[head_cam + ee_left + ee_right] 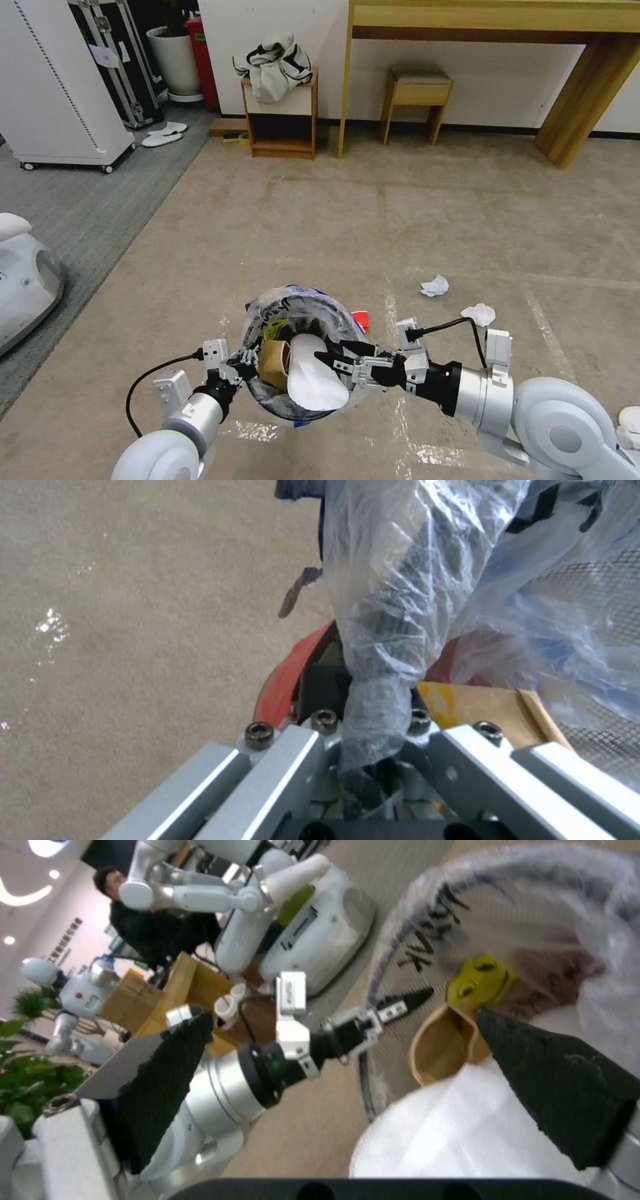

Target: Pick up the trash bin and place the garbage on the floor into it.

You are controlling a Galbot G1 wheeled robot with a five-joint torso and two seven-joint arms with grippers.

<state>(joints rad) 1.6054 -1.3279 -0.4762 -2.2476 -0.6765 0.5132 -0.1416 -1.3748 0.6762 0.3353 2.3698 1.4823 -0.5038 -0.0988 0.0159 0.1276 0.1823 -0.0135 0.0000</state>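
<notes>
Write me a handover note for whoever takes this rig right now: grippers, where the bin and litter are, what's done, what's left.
Left gripper: shut on the trash bin rim and liner, at the bin's left side.
Right gripper: open, over the bin mouth, above the white insole.
In the bin: insole, brown paper bag, a yellow scrap.
Left on the floor: two white tissues to the right of the bin, and a red-and-white wrapper beside the bin.

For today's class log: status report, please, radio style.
Left claw clamped on trash bin rim. Right claw open above white insole inside bin. Two tissues on floor.
</notes>
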